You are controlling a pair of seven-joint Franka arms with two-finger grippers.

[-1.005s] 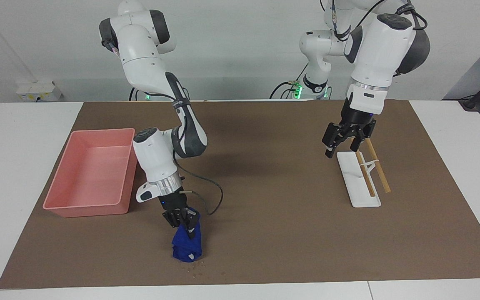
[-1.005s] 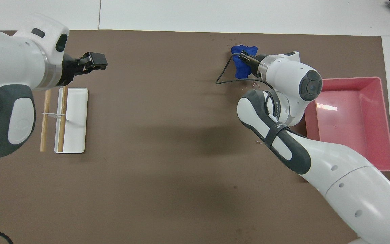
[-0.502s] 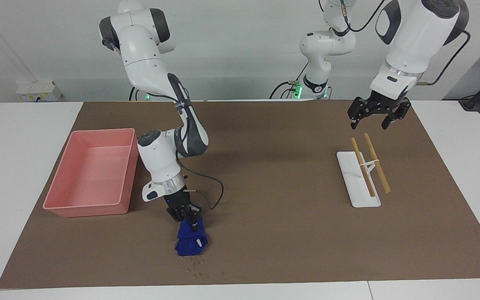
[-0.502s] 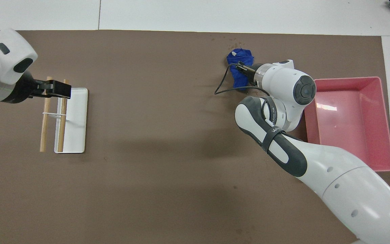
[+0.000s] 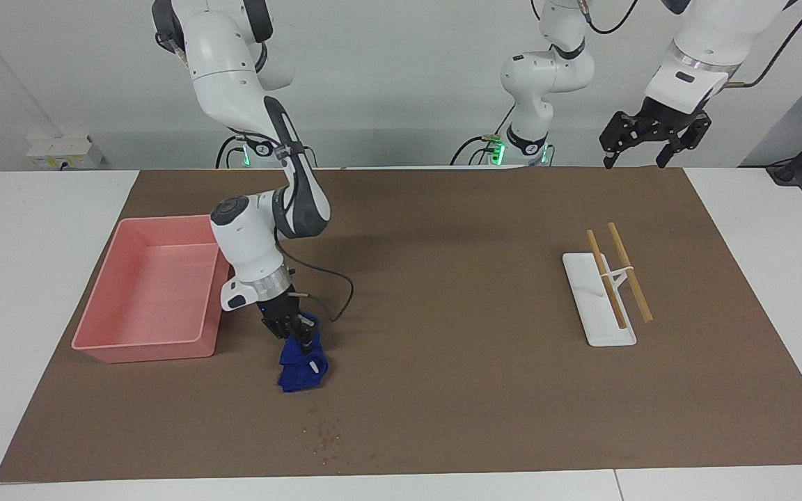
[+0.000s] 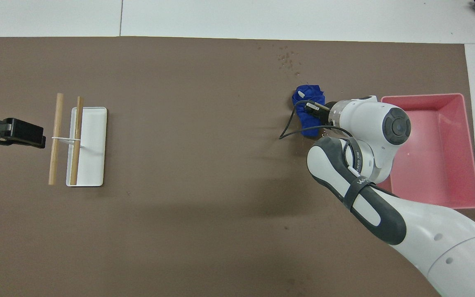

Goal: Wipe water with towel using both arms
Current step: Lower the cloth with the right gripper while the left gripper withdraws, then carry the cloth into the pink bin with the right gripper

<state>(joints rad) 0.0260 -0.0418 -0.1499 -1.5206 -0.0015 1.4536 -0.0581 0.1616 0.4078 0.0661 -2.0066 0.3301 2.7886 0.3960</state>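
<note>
— So where's the towel (image 5: 302, 369)?
— Clamped in the right gripper (image 5: 301, 332), beside the pink bin (image 5: 143, 346); the water (image 5: 323, 438) lies farther from the robots.
— And the left gripper (image 5: 652, 140)?
— Raised near the wooden-barred rack, fingers apart, holding nothing.

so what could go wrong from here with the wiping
The right gripper holds the towel nearer the robots than the water, so the specks may stay unwiped. The towel sits beside the pink bin; the arm could nudge it. The left gripper waits high above the mat, contributing nothing.
</note>
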